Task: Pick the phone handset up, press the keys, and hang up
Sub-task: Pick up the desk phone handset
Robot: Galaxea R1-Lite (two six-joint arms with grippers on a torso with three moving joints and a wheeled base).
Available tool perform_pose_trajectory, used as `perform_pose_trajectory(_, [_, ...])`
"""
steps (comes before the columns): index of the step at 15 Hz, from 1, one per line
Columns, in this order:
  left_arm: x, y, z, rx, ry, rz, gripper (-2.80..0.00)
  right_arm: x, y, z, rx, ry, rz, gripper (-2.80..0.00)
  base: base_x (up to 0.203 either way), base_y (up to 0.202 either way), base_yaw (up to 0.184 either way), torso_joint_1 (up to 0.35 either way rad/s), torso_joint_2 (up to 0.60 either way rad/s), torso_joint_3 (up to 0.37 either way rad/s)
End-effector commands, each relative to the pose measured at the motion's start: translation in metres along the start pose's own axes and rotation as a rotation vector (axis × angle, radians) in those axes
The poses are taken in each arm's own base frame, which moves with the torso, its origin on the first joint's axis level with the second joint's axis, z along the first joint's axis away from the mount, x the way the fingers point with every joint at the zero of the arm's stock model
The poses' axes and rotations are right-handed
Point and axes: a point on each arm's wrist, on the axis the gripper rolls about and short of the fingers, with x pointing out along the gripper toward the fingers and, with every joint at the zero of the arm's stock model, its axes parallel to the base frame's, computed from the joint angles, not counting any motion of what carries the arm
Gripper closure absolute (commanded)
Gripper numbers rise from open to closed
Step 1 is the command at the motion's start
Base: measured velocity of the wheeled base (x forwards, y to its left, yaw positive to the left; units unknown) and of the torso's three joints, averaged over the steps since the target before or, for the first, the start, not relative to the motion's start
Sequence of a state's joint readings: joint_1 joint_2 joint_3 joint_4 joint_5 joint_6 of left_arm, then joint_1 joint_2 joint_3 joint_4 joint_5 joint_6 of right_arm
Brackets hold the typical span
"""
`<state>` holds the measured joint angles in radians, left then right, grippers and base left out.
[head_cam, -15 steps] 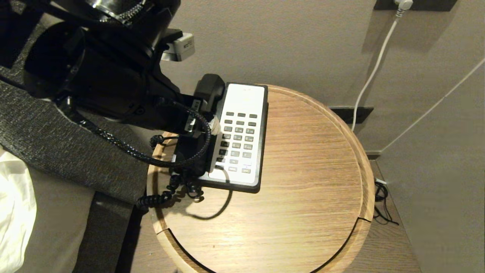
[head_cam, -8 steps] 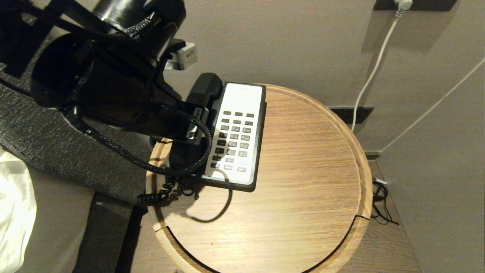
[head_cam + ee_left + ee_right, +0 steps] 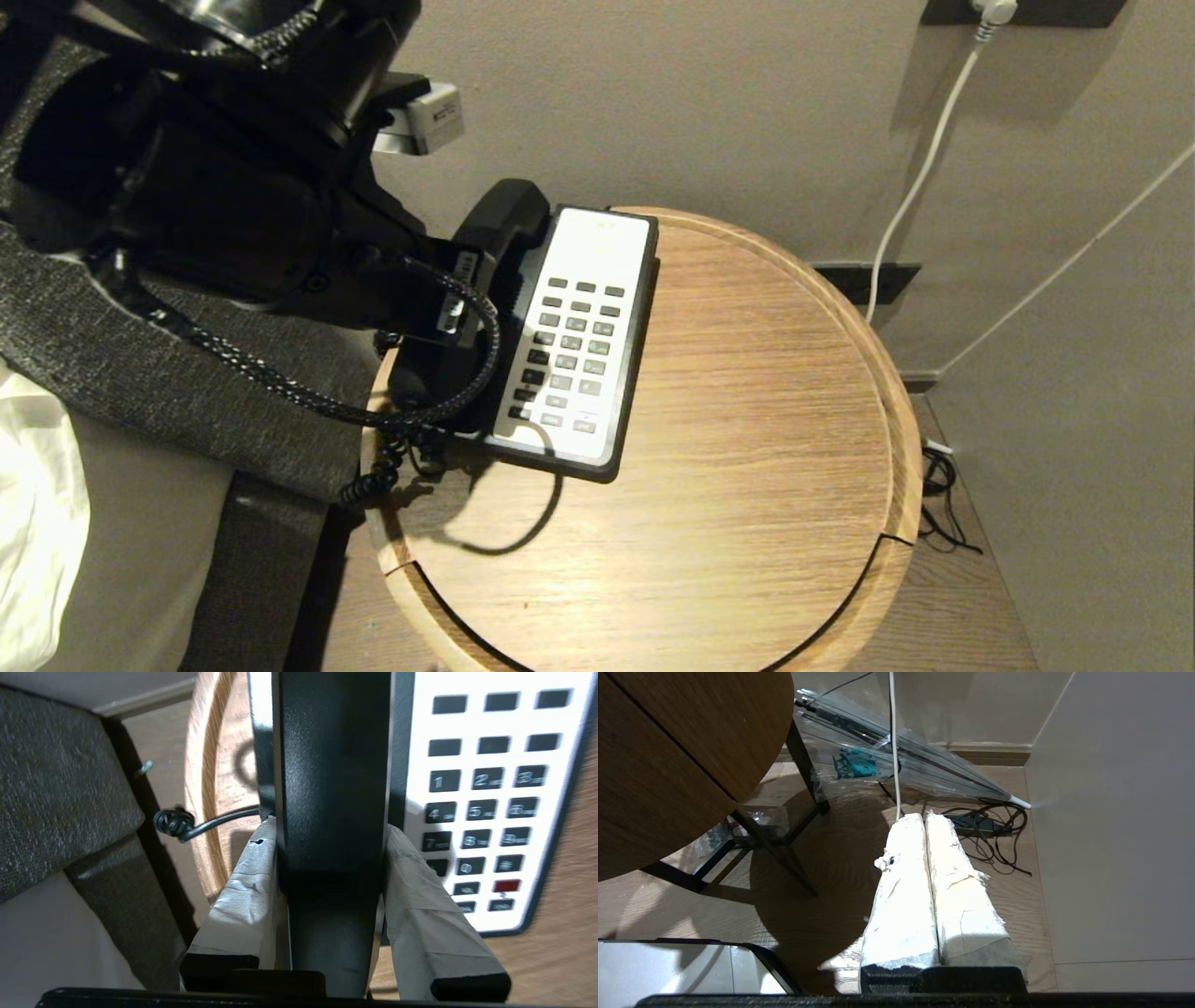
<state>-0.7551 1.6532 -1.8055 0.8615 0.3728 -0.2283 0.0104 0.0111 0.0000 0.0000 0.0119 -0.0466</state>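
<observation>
Since a second ago our left gripper (image 3: 329,858) has closed from wide open onto the handset (image 3: 331,788), and the handset's far end has risen off the phone base (image 3: 583,336), which has skewed a little on the desk (image 3: 747,420). Now the taped jaws pinch the handset's black bar from both sides, about midway along it, as the left wrist view shows plainly. From the head view our own arm hides the near end, so we cannot be sure it has cleared the cradle. The handset hangs just above the left side of the base, beside the keys (image 3: 486,812), its coiled cord (image 3: 373,481) trailing over the desk's edge. To do this lift well, we judge we should rise straight and slowly, keep the bar level, and watch that the cord does not drag the base further. Our right gripper (image 3: 927,826) hangs parked beside the desk, jaws pressed together, holding nothing.
</observation>
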Motion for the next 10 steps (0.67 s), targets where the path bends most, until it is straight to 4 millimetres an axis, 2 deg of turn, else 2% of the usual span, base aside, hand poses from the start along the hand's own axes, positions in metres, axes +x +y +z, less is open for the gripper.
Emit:
perform_pose_trajectory(1, [-0.018, 0.004, 0.001, -0.014, -0.041, -0.016, 0.0, 0.0, 0.0, 0.0, -0.001, 0.001, 0.001, 0.0, 0.0, 0.0, 0.0, 0.0, 0.0, 0.0])
perform_pose_trajectory(5, [-0.064, 0.023, -0.003, -0.07, -0.14, -0.065, 0.0, 0.0, 0.0, 0.0, -0.001, 0.0, 0.001, 0.0, 0.0, 0.0, 0.0, 0.0, 0.0, 0.0])
perform_pose_trajectory(10, [-0.151, 0.059, -0.031, -0.282, -0.284, -0.309, 0.0, 0.0, 0.0, 0.0, -0.001, 0.001, 0.001, 0.0, 0.0, 0.0, 0.0, 0.0, 0.0, 0.0])
